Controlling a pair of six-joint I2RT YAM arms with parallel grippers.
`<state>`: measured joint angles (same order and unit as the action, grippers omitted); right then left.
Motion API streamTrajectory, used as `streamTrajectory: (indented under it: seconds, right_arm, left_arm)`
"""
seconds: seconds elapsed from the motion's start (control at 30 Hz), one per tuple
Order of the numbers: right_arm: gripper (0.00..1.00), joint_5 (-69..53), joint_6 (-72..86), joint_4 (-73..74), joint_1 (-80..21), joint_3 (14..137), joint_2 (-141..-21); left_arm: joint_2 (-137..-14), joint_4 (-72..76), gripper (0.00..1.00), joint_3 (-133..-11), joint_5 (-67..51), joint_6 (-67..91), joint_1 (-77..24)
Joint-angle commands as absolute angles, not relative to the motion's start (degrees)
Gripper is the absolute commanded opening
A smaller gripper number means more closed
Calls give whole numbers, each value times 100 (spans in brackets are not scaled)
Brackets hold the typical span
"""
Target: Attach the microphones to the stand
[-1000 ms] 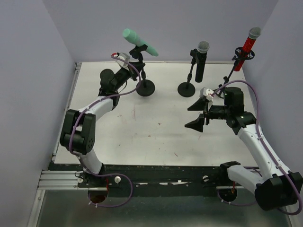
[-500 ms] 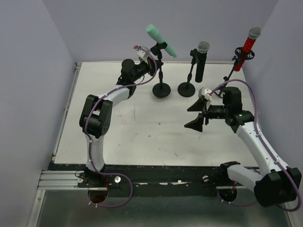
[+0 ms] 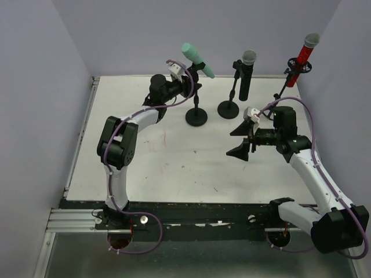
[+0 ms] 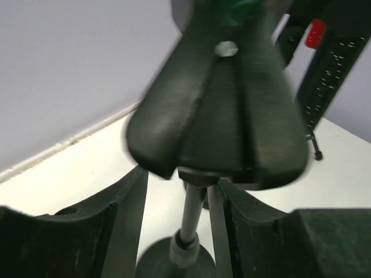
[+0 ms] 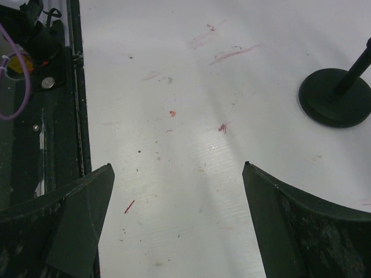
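Observation:
The mint-green microphone (image 3: 197,59) sits tilted in the clip of a black stand (image 3: 196,117) at the back middle. My left gripper (image 3: 189,87) is at that stand's pole. In the left wrist view the pole (image 4: 189,215) runs between the fingers of the left gripper (image 4: 178,184), close to the right one and with a gap on the left; the jaws are open. The black microphone (image 3: 246,74) hangs in its own stand (image 3: 228,109). The red microphone (image 3: 304,57) sits in a stand at the back right. My right gripper (image 3: 242,141) hovers open and empty over the table (image 5: 191,174).
The two round stand bases lie close together at the back middle. Purple walls close the table at the back and both sides. A black rail (image 5: 74,87) runs along the table's near edge. One round stand base (image 5: 335,98) shows in the right wrist view.
My left gripper carried the stand with the mint-green microphone to the right, beside the black microphone's stand, and its jaws have come apart. The right arm has not moved.

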<state>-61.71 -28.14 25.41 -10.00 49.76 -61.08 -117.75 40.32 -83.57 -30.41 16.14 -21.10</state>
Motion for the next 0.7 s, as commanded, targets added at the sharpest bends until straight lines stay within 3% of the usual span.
streamTrajectory:
  seconds: [0.0,0.1,0.4,0.57,0.67]
  right_arm:
    - [100,-6064,-2909,2628,-923,5054,-6064]
    - [100,-6073,-2918,2619,-870,5045,-6064]
    - [100,-6284,-3348,2944,-484,5054,-6056]
    - [100,-6267,-3043,2928,174,5211,-5854]
    - [100,-5592,-2208,2751,351,5308,-5530]
  left_arm:
    - [-11181,4534,68,-7797,-3032,1494,-2118]
    - [-10821,4763,81,-7218,-2997,1450,-2083]
    - [-8862,4616,99,-5100,-2866,1468,-1872]
    - [-6929,1872,98,-5009,-2374,1354,-1706]
    - [-5778,14,98,-5229,-2049,1424,-1486]
